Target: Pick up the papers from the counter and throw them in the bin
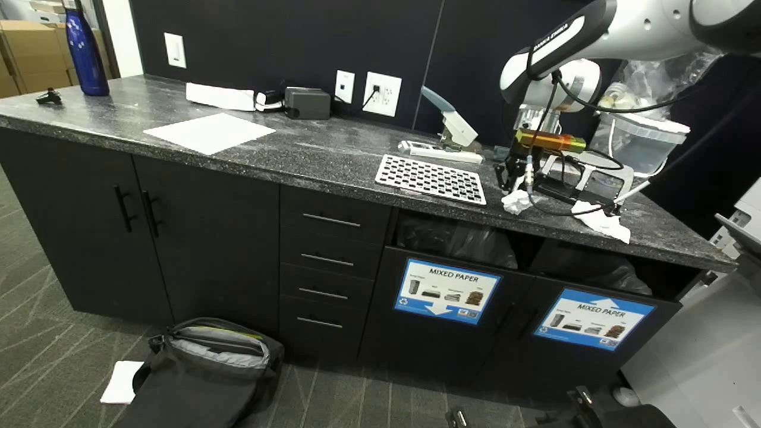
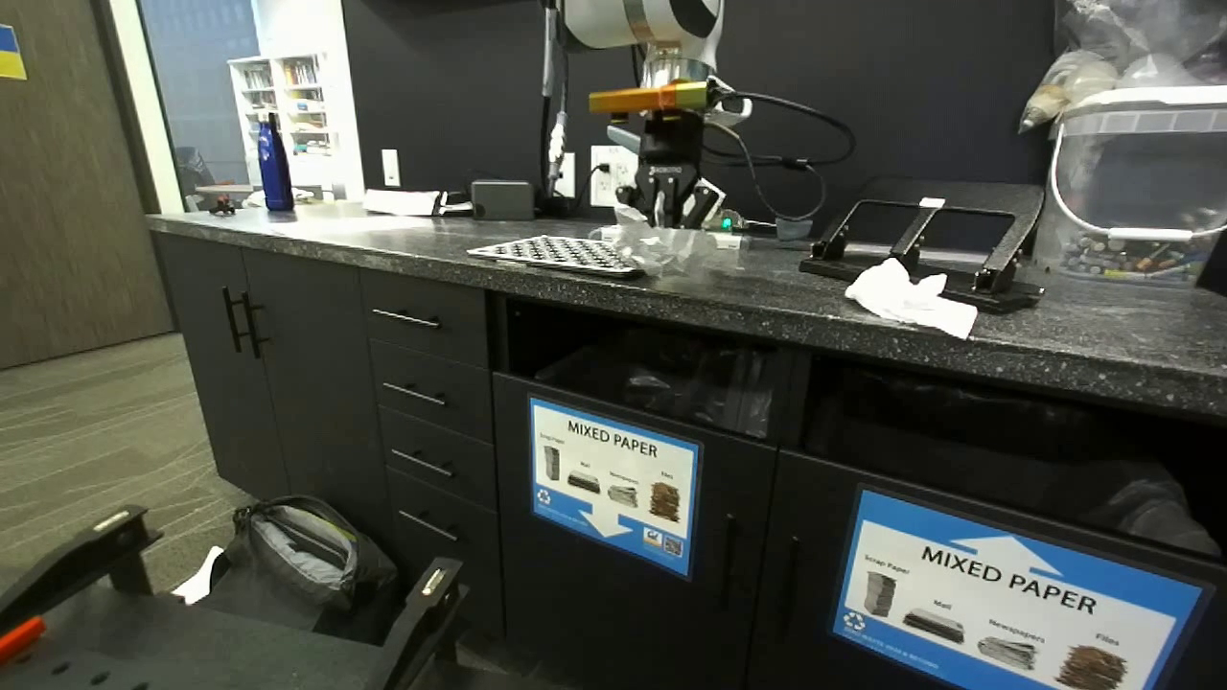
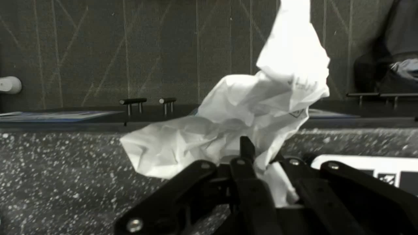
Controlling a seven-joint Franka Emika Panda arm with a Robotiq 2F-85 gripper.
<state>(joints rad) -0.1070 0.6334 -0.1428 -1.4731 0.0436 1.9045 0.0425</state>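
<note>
See the tool (image 3: 265,164) in the wrist view, brought nearly together, pinching between its fingers (image 3: 247,148) a fold of the crumpled paper (image 3: 254,107). Find this paper near the front edge of the desk (image 1: 333,151), close by the checkered mat (image 1: 431,179); not resting there but lifted free. Expect very little weight and a soft, thin sheet, ready to bend and sway but not to break. Probably not slippery, yet easy to tear if pulled by a thin corner. Better to hold at the gathered folds, with only gentle force. Mind the long loose end, liable to catch on the rim of the bin (image 2: 705,388). For the second paper (image 2: 909,297), lying just beside the black stand (image 2: 987,203), expect the same softness; take hold of the raised crumple, not of the flat corner.
</note>
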